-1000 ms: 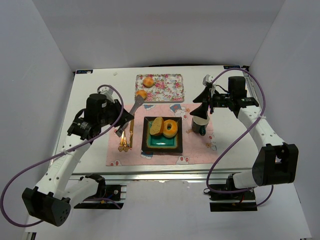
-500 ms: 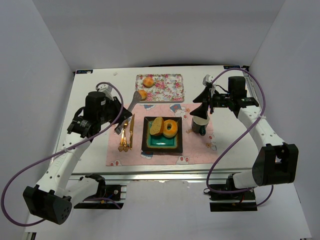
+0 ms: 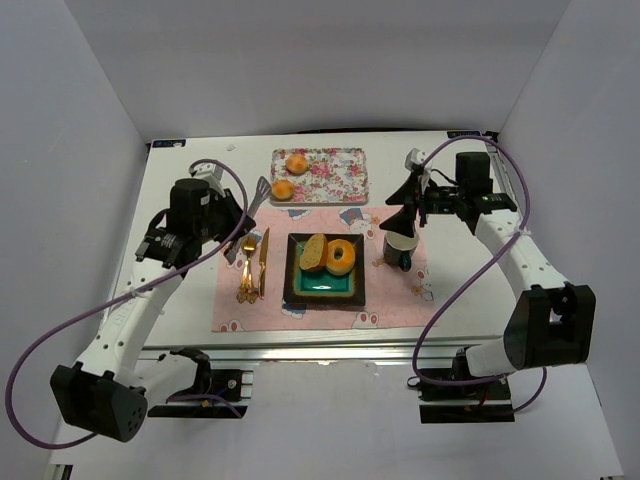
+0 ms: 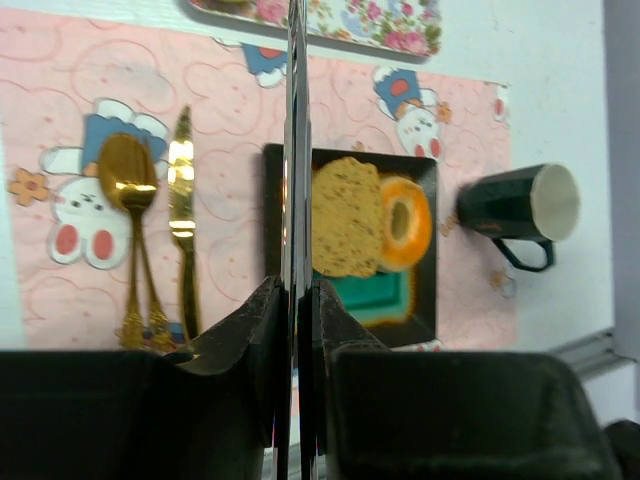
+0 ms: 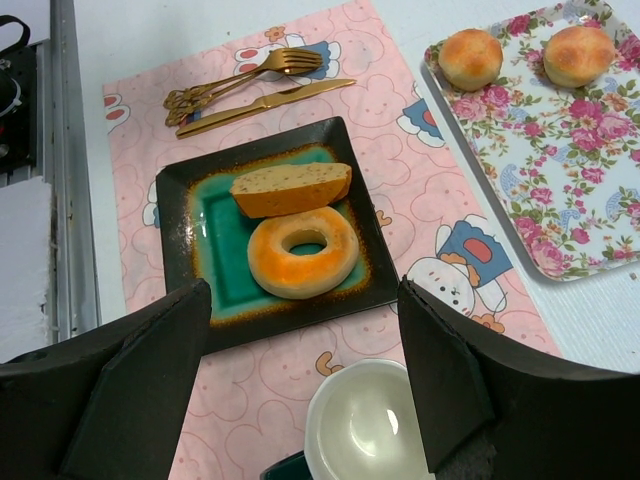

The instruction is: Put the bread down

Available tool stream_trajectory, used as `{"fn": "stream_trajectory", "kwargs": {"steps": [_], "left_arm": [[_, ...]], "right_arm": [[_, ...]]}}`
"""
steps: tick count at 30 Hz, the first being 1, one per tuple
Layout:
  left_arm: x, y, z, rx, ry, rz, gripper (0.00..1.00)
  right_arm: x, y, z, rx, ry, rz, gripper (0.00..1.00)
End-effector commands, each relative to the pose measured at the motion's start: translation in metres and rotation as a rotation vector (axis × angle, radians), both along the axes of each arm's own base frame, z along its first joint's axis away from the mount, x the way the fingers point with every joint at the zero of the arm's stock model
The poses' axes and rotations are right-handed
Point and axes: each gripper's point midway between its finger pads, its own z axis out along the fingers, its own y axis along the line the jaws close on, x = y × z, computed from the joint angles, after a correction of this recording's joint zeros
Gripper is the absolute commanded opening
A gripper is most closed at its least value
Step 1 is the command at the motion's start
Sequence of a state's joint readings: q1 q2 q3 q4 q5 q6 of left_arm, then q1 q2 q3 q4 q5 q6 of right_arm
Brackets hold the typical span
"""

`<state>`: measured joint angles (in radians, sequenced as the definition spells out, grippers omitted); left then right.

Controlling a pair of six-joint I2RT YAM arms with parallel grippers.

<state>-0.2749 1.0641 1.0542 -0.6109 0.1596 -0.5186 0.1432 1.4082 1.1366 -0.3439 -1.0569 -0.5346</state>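
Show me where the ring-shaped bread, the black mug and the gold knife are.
ring-shaped bread (image 5: 300, 276): right wrist view, on the crust below the hole.
black mug (image 4: 497, 205): left wrist view, on its dark side wall.
gold knife (image 5: 290, 94): right wrist view, on its blade.

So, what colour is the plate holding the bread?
Teal plate, black rim; best in right wrist view.

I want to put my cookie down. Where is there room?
The floral tray is bare right of its two rolls. The near half of the plate is free, below the bread slice and ring. It is crowded between the gold cutlery, plate and mug.
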Motion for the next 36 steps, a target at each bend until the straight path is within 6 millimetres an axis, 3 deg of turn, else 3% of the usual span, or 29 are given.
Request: {"fn": "stream_trajectory", "kwargs": {"steps": [1,6,11,13,14,15,19,20,21,22,27,29,33,36], "left_arm": [[0.017,0.016,0.017,0.084,-0.101,0.025,0.00],[0.034,0.047,-0.003,0.255,-0.139,0.076,0.00],[0.047,0.089,-0.056,0.410,-0.090,0.158,0.00],[0.058,0.108,-0.068,0.453,-0.102,0.184,0.00],[0.056,0.115,-0.086,0.470,-0.073,0.190,0.00],[0.063,0.130,-0.088,0.484,-0.084,0.232,0.00],[0.070,0.150,-0.131,0.522,0.004,0.234,0.02],[0.070,0.164,-0.138,0.528,0.026,0.258,0.05],[0.071,0.172,-0.144,0.535,0.038,0.270,0.15],[0.070,0.176,-0.158,0.538,0.077,0.264,0.20],[0.063,0.198,-0.191,0.557,0.193,0.298,0.49],[0.058,0.204,-0.202,0.551,0.239,0.303,0.51],[0.052,0.210,-0.210,0.539,0.277,0.322,0.74],[0.050,0.216,-0.204,0.534,0.271,0.359,0.82]], "right_arm": [[0.010,-0.001,0.015,0.009,-0.041,0.001,0.80],[0.010,-0.001,0.016,0.010,-0.053,-0.001,0.80],[0.007,-0.001,0.014,0.014,-0.048,0.004,0.80],[0.006,-0.001,0.015,0.016,-0.057,0.005,0.80],[0.006,-0.001,0.014,0.015,-0.059,0.006,0.80],[0.005,-0.001,0.014,0.015,-0.060,0.008,0.80],[0.004,-0.002,0.014,0.009,-0.074,0.006,0.80],[0.004,-0.002,0.014,0.008,-0.075,0.005,0.80],[0.004,-0.002,0.013,0.007,-0.075,0.004,0.80],[0.004,-0.002,0.012,0.005,-0.075,0.002,0.80],[0.007,-0.005,0.009,-0.014,-0.071,-0.025,0.80],[0.009,-0.007,0.008,-0.028,-0.077,-0.043,0.80],[0.017,-0.012,0.005,-0.055,-0.068,-0.096,0.85],[0.030,-0.019,0.003,-0.074,-0.027,-0.192,0.89]]}}
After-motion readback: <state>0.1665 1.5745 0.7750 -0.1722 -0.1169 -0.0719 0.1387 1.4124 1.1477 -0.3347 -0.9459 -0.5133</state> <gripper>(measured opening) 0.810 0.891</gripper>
